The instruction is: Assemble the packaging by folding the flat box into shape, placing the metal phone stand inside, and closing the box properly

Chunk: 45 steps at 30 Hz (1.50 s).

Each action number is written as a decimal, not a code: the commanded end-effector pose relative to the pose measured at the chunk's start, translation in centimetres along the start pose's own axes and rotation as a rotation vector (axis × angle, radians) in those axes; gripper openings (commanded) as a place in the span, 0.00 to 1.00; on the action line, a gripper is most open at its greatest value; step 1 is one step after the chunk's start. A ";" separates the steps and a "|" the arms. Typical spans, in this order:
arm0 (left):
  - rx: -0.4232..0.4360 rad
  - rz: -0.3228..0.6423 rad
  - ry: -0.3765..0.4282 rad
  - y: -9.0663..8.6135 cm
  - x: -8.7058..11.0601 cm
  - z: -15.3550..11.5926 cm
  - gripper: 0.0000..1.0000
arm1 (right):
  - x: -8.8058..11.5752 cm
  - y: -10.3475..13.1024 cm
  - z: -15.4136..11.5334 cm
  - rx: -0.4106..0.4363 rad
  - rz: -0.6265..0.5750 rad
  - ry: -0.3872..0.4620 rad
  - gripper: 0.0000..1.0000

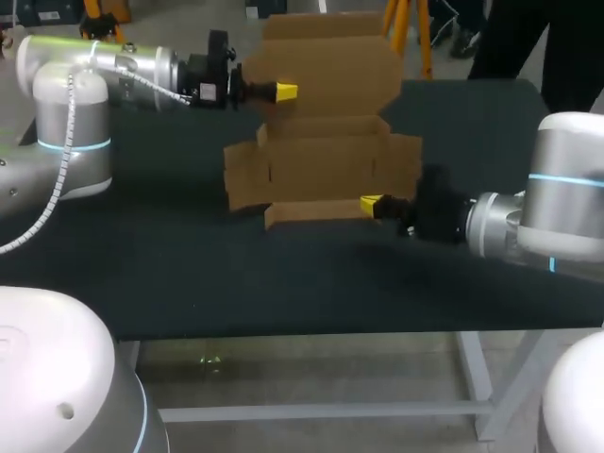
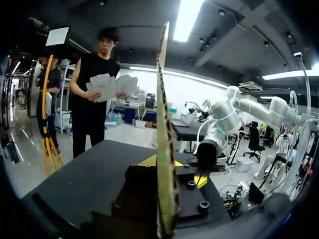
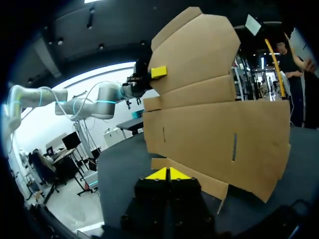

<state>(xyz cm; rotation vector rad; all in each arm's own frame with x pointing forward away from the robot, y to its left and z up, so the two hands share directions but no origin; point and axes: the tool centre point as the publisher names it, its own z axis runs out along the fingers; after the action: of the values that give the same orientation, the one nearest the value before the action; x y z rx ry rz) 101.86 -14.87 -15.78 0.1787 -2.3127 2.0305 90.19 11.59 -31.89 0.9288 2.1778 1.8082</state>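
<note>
A brown cardboard box blank (image 1: 326, 160) is held partly unfolded above the middle of the black table. Its large lid panel (image 1: 330, 61) stands raised at the far side. My left gripper (image 1: 286, 92) is shut on the left edge of that panel. In the left wrist view the cardboard (image 2: 164, 124) runs edge-on between the left gripper's (image 2: 172, 169) yellow tips. My right gripper (image 1: 371, 205) is shut, its tips at the narrow front flap (image 1: 311, 213). From the right wrist, the right gripper (image 3: 168, 174) shows tips pressed together just before the blank (image 3: 214, 129). No phone stand is in view.
The black table (image 1: 189, 274) stretches bare to the left and in front of the blank. Side flaps (image 1: 245, 177) spread flat on both sides. My right arm (image 1: 528, 222) lies low over the table's right part.
</note>
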 end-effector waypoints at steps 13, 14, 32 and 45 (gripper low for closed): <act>-0.026 -0.052 -0.205 -1.8 3.3 0.2 0.00 | 1.6 -1.3 -2.2 -0.031 -0.027 -0.005 0.00; -0.031 -0.068 -0.190 -1.7 3.4 0.1 0.00 | 1.7 -1.3 -2.2 -0.030 -0.029 -0.005 0.00; -0.034 -0.145 -0.030 0.0 2.7 -1.1 0.00 | 3.6 -1.8 -1.4 -0.010 -0.047 -0.002 0.00; -0.047 -0.151 0.042 0.9 1.2 -0.6 0.00 | 4.2 -2.3 -0.3 -0.006 -0.035 0.003 0.00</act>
<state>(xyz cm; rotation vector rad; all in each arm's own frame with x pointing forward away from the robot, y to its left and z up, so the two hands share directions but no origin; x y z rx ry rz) 99.79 -14.18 -16.25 0.3735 -2.2883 1.9109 85.66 13.00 -32.43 0.8812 2.1792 1.8007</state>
